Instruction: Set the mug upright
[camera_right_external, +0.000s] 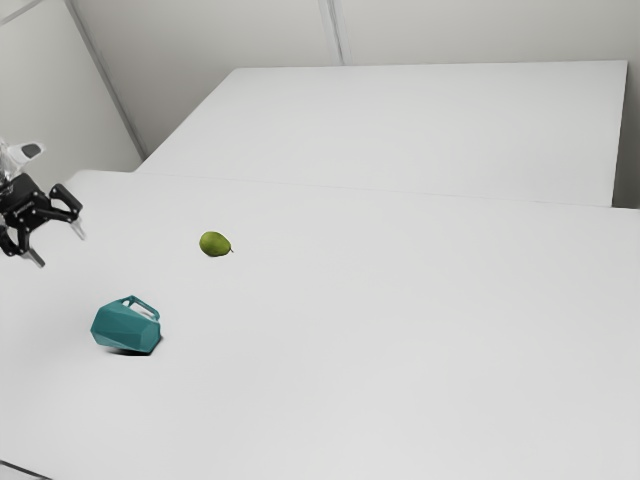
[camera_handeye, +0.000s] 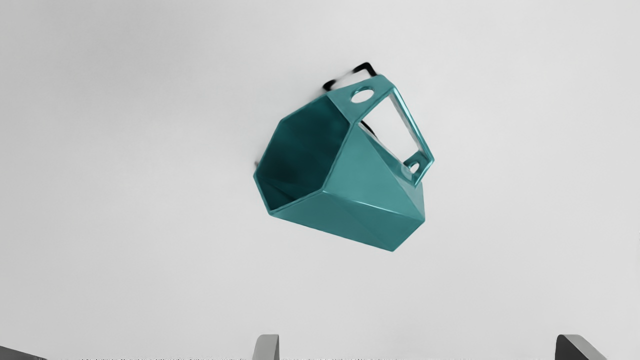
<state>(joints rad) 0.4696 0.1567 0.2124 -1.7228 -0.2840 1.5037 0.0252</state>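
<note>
Tipped mug (camera_handeye: 350, 165) seen inside table's (camera_right_external: 400, 350) far edge, toward exterior view's right of gripper (camera_right_external: 61, 249); jaws spread, mug's long axis probably angled across them.

A smooth, matte white desk (camera_right_external: 400, 350) spreads below and well out past the end effector (camera_right_external: 58, 245). Beyond the desk's far edge lies a broad, flat white panel (camera_right_external: 420, 130), well apart from the end effector. Plain light-grey walls (camera_right_external: 200, 40) stand behind, crossed by thin, darker grey seams (camera_right_external: 105, 80). Soft, pale light falls almost evenly over the desk.
</note>
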